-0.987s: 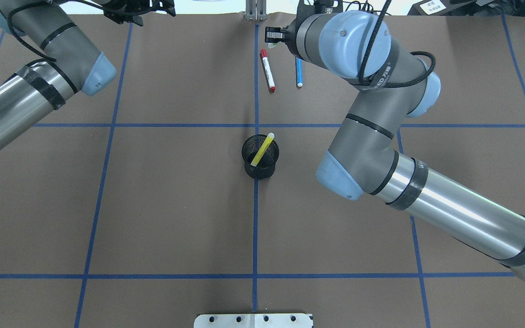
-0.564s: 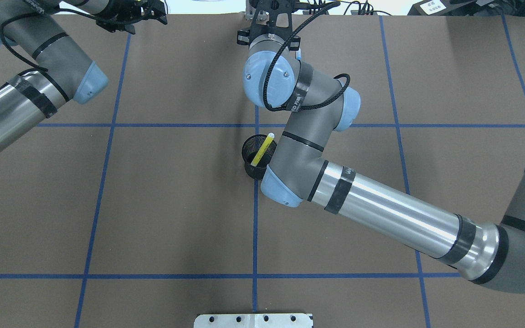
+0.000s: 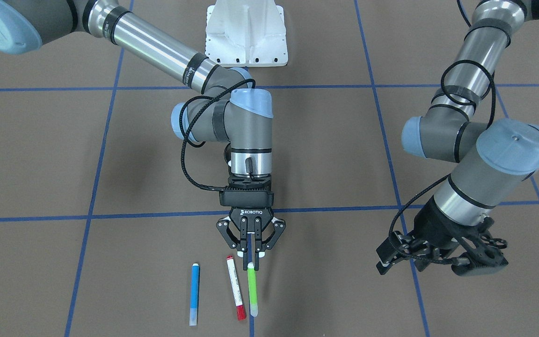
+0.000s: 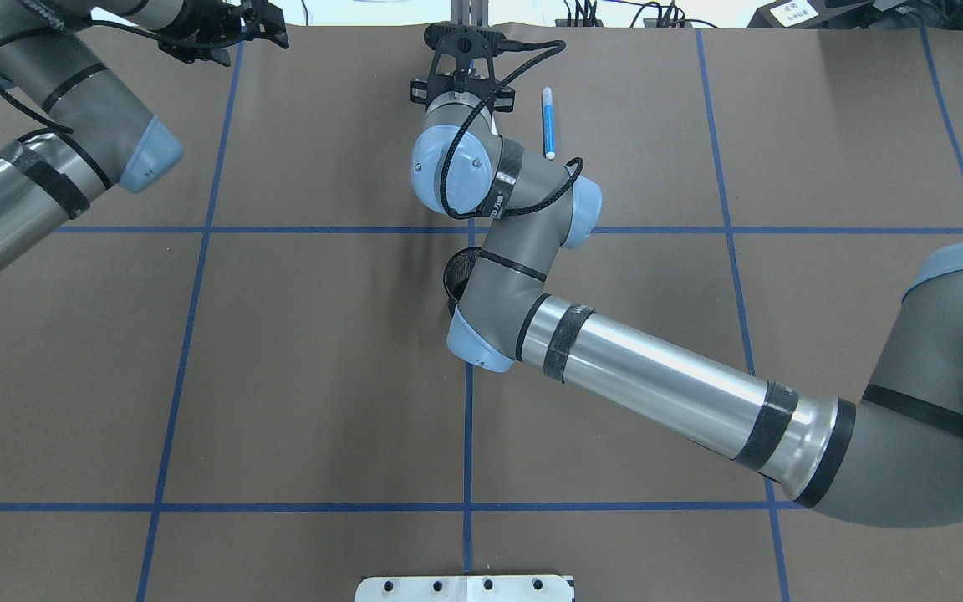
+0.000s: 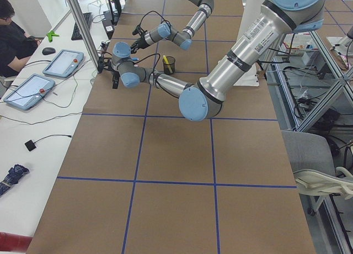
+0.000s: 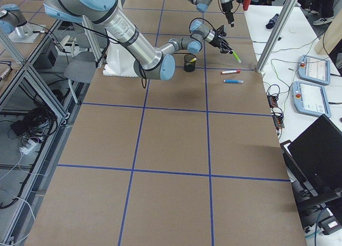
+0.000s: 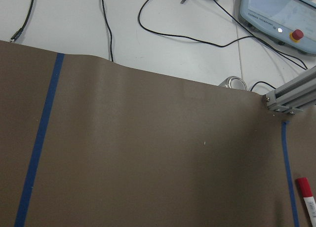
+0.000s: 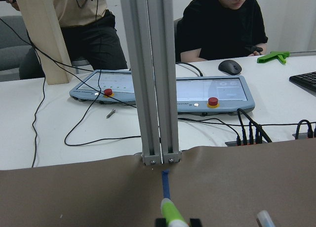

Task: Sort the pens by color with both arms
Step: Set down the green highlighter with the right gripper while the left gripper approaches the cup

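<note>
My right gripper (image 3: pixel 251 255) is shut on one end of the green pen (image 3: pixel 252 288), whose other end points at the table's far edge. The right wrist view shows that green pen (image 8: pixel 173 214) between the fingertips. Beside it on the mat lie the red-capped white pen (image 3: pixel 235 286) and the blue pen (image 3: pixel 195 292). In the overhead view only the blue pen (image 4: pixel 547 123) shows beside the right gripper (image 4: pixel 463 50). The yellow pen (image 5: pixel 165 59) stands in the black mesh cup (image 6: pixel 188 62). My left gripper (image 3: pixel 438 262) hovers open and holds nothing, far to the side.
The right forearm crosses over the mesh cup (image 4: pixel 453 280) and hides most of it from overhead. An aluminium post (image 8: pixel 150 89) stands at the far table edge just past the pens. Beyond it a person sits by touch panels (image 8: pixel 212 91) and cables. The white pedestal base (image 3: pixel 246 35) sits at the near edge.
The right arm swung left across the cup to the centre line and now covers the red and yellow pens from overhead. The left arm drew back toward the far left corner.
</note>
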Robot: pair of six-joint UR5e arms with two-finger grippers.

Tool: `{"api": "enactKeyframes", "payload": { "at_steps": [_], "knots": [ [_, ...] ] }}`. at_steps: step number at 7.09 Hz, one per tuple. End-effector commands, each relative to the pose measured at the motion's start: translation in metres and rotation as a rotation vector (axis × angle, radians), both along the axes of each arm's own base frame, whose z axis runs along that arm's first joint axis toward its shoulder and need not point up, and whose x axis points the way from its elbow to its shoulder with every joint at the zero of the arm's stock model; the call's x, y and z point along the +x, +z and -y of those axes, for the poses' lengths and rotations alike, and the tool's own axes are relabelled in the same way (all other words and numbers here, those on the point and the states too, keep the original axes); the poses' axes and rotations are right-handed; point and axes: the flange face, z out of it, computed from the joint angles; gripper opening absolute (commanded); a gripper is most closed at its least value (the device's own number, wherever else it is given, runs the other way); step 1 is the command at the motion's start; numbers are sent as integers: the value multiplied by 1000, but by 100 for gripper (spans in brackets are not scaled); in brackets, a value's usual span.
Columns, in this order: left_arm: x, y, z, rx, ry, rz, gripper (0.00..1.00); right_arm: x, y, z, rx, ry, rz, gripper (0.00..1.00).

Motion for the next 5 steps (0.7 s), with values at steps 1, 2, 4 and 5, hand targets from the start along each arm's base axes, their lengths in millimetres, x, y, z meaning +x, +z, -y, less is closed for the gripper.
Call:
{"api": "enactKeyframes", "payload": {
  "at_steps": [1,2,4,5],
  "knots": [
    [-12,7,4,-8,-15,5,100,-26,17,-10,-11,-21,-31,0],
    [-13,7,4,-8,-17,5,100,-32,22,-9,-20,-24,-51,0],
    [-15,15,2,-14,-17,9,100,-35,25,-6,-6,-62,-119,45],
    [-15,15,2,-15,-18,8,100,-33,17,-4,20,-99,-161,99]
  ]
}}
